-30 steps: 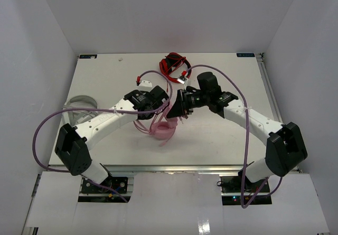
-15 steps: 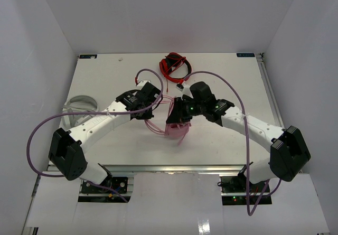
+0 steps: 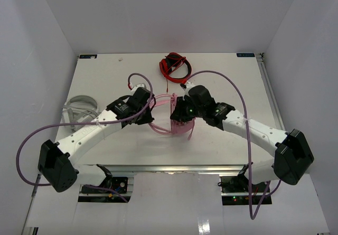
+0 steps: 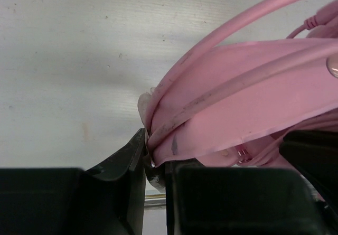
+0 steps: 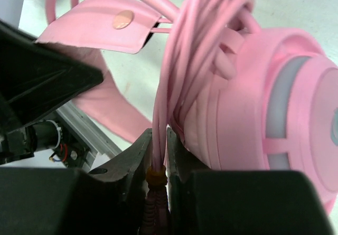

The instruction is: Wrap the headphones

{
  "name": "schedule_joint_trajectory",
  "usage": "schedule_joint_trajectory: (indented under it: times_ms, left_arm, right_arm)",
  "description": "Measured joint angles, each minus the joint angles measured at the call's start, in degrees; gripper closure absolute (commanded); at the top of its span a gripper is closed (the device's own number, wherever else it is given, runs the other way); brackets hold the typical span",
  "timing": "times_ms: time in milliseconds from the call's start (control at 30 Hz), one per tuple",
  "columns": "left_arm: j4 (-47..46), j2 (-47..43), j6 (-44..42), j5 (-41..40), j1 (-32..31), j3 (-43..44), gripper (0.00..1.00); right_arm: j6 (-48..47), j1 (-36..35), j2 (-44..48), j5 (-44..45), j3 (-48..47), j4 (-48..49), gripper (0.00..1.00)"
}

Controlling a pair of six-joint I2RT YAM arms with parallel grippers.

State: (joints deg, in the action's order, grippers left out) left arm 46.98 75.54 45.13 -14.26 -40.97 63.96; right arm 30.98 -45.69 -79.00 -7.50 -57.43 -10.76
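Note:
The pale pink headphones (image 3: 163,120) hang in the air over the table's middle between my two grippers. My left gripper (image 3: 146,113) is shut on the pink headband's edge (image 4: 211,113), seen close in the left wrist view. My right gripper (image 3: 178,114) is shut on a bundle of the thin pink cable (image 5: 166,108) near its yellow-ringed plug end. A round ear cup (image 5: 264,103) sits just right of the right fingers. Cable loops (image 5: 211,24) run over the cup.
Red-and-black headphones (image 3: 175,67) lie at the table's back middle. Light grey-white headphones (image 3: 79,108) lie at the left edge. An aluminium rail (image 3: 174,169) runs along the table's near edge.

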Motion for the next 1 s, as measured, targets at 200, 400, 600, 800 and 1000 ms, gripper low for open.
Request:
schedule_joint_trajectory:
  times_ms: [200,400,600,800,1000]
  left_arm:
    - [-4.4,-4.5,2.7,4.5,0.0,-5.2,1.0]
    - [-9.4,-5.8,6.0,6.8,0.5,-10.1,1.0]
    - [-13.3,-6.3,8.7,7.2,0.5,-14.1,1.0]
    - [-15.0,-6.3,9.6,6.2,0.5,-14.8,1.0]
    - [-15.4,-6.3,10.0,4.6,0.3,-14.8,1.0]
  right_arm:
    - [-3.7,-0.4,-1.1,4.4,-2.3,-2.5,0.9]
    - [-7.8,-0.4,-7.8,8.0,-8.6,-7.2,0.9]
    - [-10.4,-0.4,-10.2,9.2,-9.5,-9.5,0.85]
    - [-12.4,-0.4,-10.6,10.4,-10.2,-9.9,0.92]
    - [-13.5,-0.4,-10.6,10.8,-10.4,-9.9,0.9]
